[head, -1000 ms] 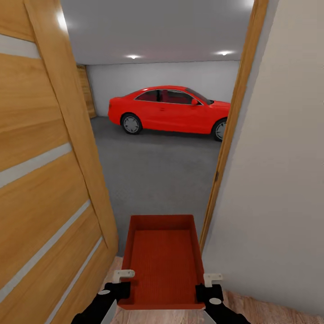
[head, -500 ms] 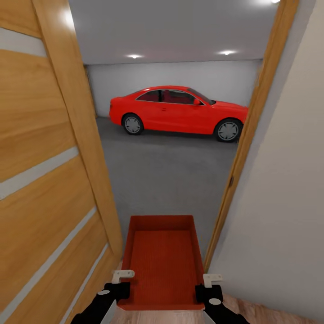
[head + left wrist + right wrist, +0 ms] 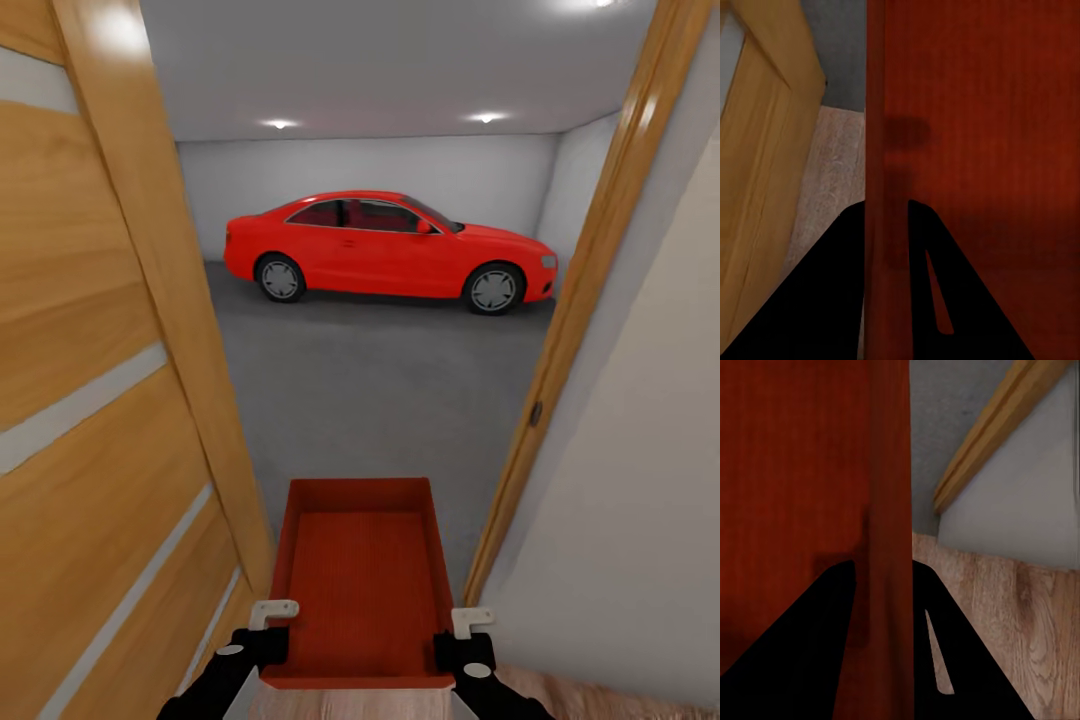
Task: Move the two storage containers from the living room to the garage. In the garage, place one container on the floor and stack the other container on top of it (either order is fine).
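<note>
I carry one orange-red storage container (image 3: 362,575) low in front of me, level, its open top up. My left gripper (image 3: 268,628) is shut on the container's left wall (image 3: 886,187), and my right gripper (image 3: 462,633) is shut on its right wall (image 3: 886,547). Each wrist view has the thin wall running between the black fingers. The second container is out of view. Through the doorway lies the garage's dark grey concrete floor (image 3: 380,390). The container's far end hangs over that floor at the threshold.
An open wooden door (image 3: 100,400) stands close on my left. The wooden door frame (image 3: 560,350) and a white wall (image 3: 640,480) are close on my right. A red car (image 3: 390,250) is parked by the garage's far white wall. Light wood-plank floor (image 3: 1005,615) lies under me.
The view has advanced toward the doorway and turned slightly; more of the garage and the car's front now show. The container stays held the same way in both grippers.
</note>
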Controlling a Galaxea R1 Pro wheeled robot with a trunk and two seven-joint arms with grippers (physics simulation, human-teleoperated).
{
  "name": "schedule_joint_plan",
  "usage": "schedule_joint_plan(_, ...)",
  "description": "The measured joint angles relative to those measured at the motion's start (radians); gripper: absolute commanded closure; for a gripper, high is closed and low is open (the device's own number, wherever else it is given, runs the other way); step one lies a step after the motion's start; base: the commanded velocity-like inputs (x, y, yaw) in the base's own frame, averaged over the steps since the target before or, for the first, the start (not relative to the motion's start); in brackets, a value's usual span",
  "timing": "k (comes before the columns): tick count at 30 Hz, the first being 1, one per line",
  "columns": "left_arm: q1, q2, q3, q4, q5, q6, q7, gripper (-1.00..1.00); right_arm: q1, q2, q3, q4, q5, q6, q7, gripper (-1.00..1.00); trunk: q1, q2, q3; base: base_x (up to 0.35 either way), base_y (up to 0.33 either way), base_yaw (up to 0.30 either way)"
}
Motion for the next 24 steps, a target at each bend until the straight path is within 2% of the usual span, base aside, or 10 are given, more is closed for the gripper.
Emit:
schedule_joint_plan(12,0.0,-0.001,0.002,0.0,-0.002,0.001,0.001,1.0,0.0,-0.001,-0.001,0.002,0.001,0.0,0.003,1.0,0.0,0.0,0.0,0.008,0.006,-0.244)
schedule_joint_plan(16,0.0,-0.003,0.003,0.0,-0.005,0.001,0.001,1.0,0.0,-0.002,-0.002,0.002,0.001,0.0,0.005,1.0,0.0,0.0,0.0,0.04,0.059,-0.069)
schedule_joint_plan(24,0.0,-0.001,0.001,-0.001,-0.002,0.001,0.001,1.0,-0.001,-0.001,-0.001,0.001,0.0,0.0,0.003,1.0,0.0,0.0,0.0,0.159,0.247,-0.007)
